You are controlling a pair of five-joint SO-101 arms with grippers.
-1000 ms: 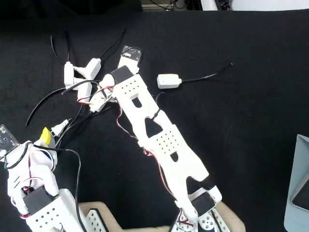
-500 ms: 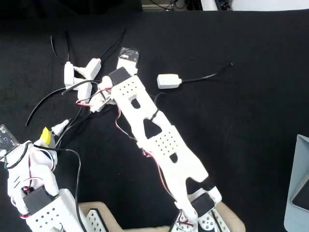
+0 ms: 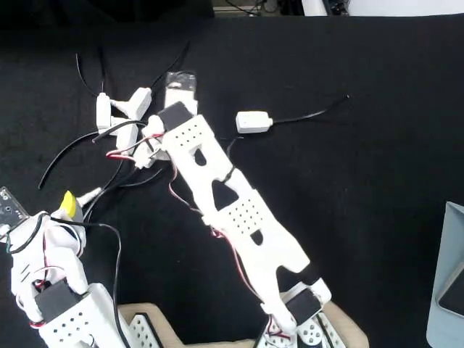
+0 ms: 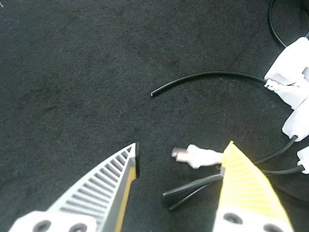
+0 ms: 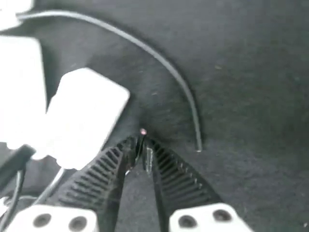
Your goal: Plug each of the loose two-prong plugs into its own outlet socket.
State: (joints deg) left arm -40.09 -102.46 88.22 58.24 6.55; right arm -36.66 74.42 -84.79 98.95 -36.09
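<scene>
Near left on the black counter (image 3: 377,217), my left end effector (image 4: 182,145) hangs with its fingers (image 4: 104,186) spread wide, one grey and one yellow, holding nothing; a small white two-prong plug (image 4: 197,155) lies on the cloth between the tips, closer to the yellow one. Farther back on the left, a cluster of white outlet sockets (image 3: 134,103) sits among looping black cords (image 4: 207,73). My right arm (image 3: 239,210) stretches diagonally from the near centre to that cluster, and my right end effector (image 5: 141,144) sits low over the cloth just beside a white socket block (image 5: 84,118), fingers (image 5: 178,179) drawn narrow with the tips almost meeting; I cannot tell whether anything is pinched between them. A thin black cord (image 5: 192,108) curves past the tips and ends loose near them. Right of the tangle and well apart from it, a lone white corded block (image 3: 254,121) rests, its thin cord running off to the right. A grey container (image 3: 449,275) stands at the near right edge
</scene>
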